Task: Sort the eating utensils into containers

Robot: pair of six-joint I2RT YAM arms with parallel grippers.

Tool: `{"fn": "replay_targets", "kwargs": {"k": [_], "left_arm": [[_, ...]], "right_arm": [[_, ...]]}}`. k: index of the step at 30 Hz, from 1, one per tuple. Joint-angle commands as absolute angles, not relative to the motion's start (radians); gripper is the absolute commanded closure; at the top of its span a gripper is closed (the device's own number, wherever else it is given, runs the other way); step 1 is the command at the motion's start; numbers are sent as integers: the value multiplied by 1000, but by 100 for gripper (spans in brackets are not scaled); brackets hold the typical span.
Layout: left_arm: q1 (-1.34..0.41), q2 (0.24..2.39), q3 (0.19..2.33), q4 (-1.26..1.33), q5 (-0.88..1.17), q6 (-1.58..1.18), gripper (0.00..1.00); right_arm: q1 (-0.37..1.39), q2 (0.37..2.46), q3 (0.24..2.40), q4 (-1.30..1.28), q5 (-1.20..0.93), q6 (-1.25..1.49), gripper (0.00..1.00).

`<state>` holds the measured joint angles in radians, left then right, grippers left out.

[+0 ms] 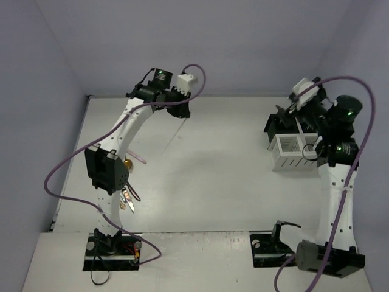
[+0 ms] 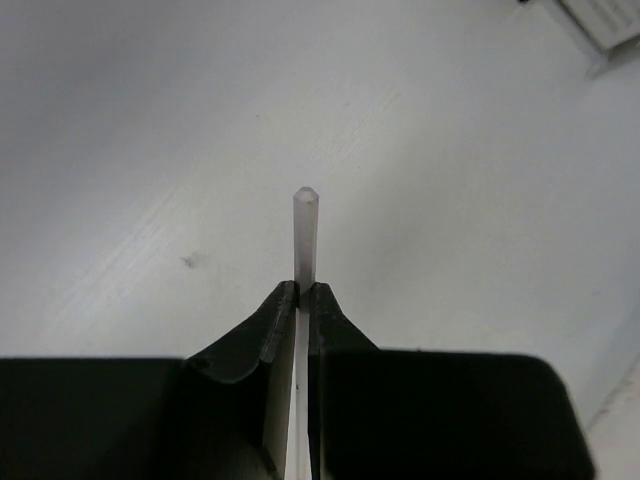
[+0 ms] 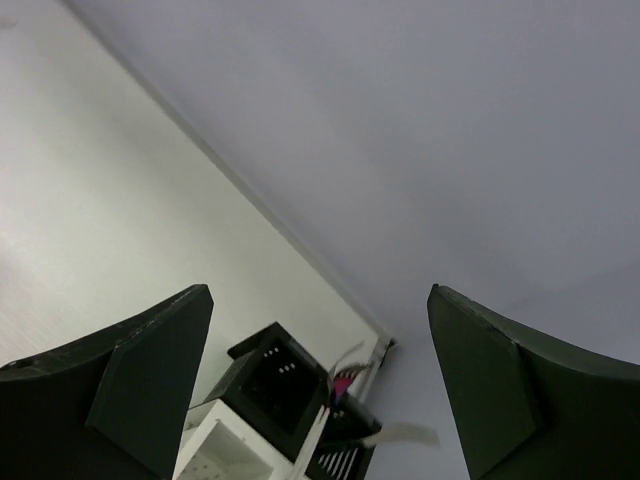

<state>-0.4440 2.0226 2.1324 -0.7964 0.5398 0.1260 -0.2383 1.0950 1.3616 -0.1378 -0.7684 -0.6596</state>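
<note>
My left gripper [image 1: 182,112] is raised high above the far left of the table and is shut on a thin pale stick [image 1: 174,134] that hangs down from it. In the left wrist view the stick [image 2: 304,232] pokes out between the closed fingertips of this gripper [image 2: 302,292]. My right gripper [image 1: 285,115] is open and empty, raised over the joined containers: a white slotted bin [image 1: 296,152] and a black bin [image 1: 278,125]. The right wrist view shows this gripper [image 3: 318,300] wide open above the black bin [image 3: 268,372], the white bin [image 3: 215,452] and a pink-handled utensil [image 3: 341,383] standing in a far bin.
Loose utensils lie by the left arm: a pink-handled piece [image 1: 139,157], a gold spoon [image 1: 126,164] and several more [image 1: 127,201] partly hidden under the arm. The table's back wall edge [image 1: 194,96] is close behind the left gripper. The purple cable [image 1: 196,73] loops over it.
</note>
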Motion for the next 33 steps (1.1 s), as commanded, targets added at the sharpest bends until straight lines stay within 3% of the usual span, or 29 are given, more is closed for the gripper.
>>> {"fn": "replay_targets", "kwargs": {"k": [1, 9, 14, 26, 33], "left_arm": [[-382, 1949, 2067, -824, 720, -383, 100], [-360, 1838, 1667, -530, 1033, -757, 100], [-363, 1793, 1537, -371, 1111, -911, 100], [-374, 1737, 1443, -259, 1125, -1058, 100], [-401, 1726, 1444, -286, 1096, -1040, 100]], "right_arm": [[-24, 979, 1202, -58, -682, -1110, 13], [415, 737, 814, 32, -612, -1571, 14], [702, 728, 705, 52, -550, -1680, 17], [943, 948, 727, 62, -451, -1691, 23], [968, 1051, 787, 110, -392, -1626, 24]]}}
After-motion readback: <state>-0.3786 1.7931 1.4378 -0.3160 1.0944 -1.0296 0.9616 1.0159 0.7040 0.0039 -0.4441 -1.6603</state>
